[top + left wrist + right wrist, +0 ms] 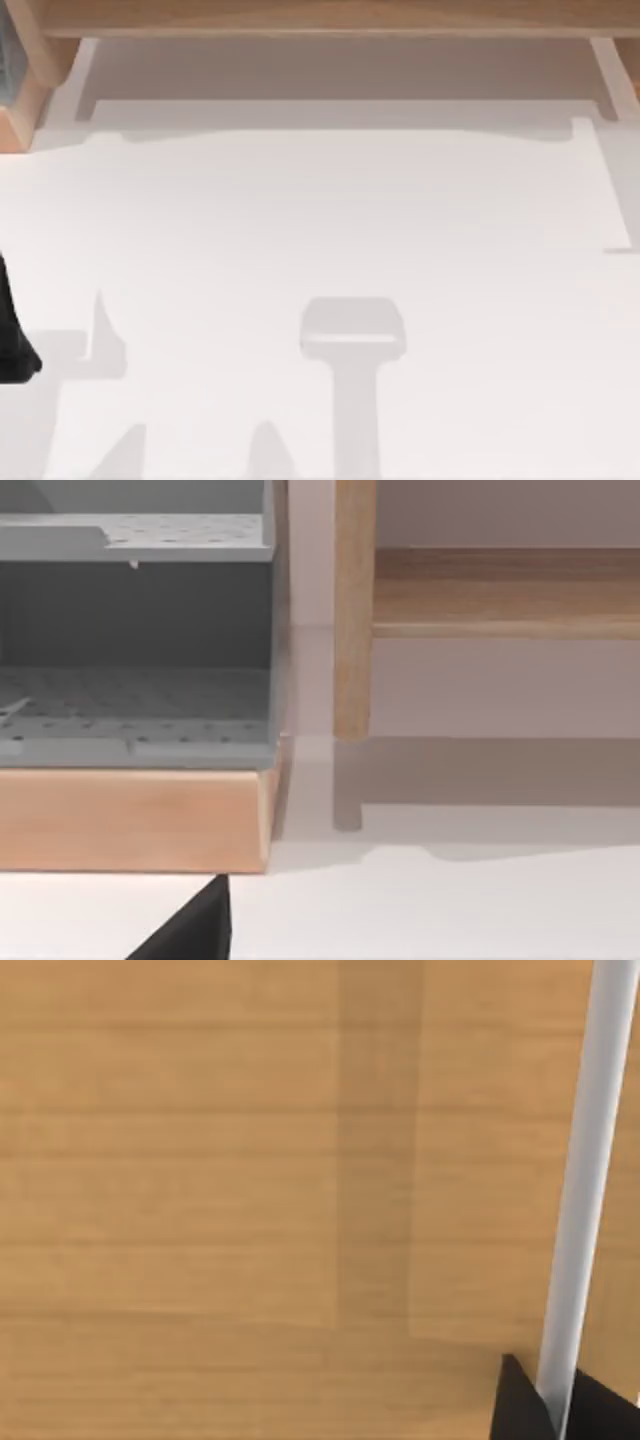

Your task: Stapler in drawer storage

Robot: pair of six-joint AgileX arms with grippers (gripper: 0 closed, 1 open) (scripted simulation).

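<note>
The stapler is out of view. In the right wrist view a wooden drawer front [250, 1180] is very close, with a slim white handle bar [585, 1160] running across it. My right gripper [558, 1405] has one dark finger pressed against each side of that bar. My left gripper [14, 340] hangs at the table's left edge, low over the white surface. A dark tip of my left gripper [190, 932] also shows in the left wrist view, facing a grey organiser.
A wooden shelf unit [320, 18] runs along the table's back edge, with a wooden leg [352, 610] standing on the table. At the back left a grey perforated organiser [130, 630] sits on a wooden base [130, 815]. The white tabletop [330, 230] spreads across the middle.
</note>
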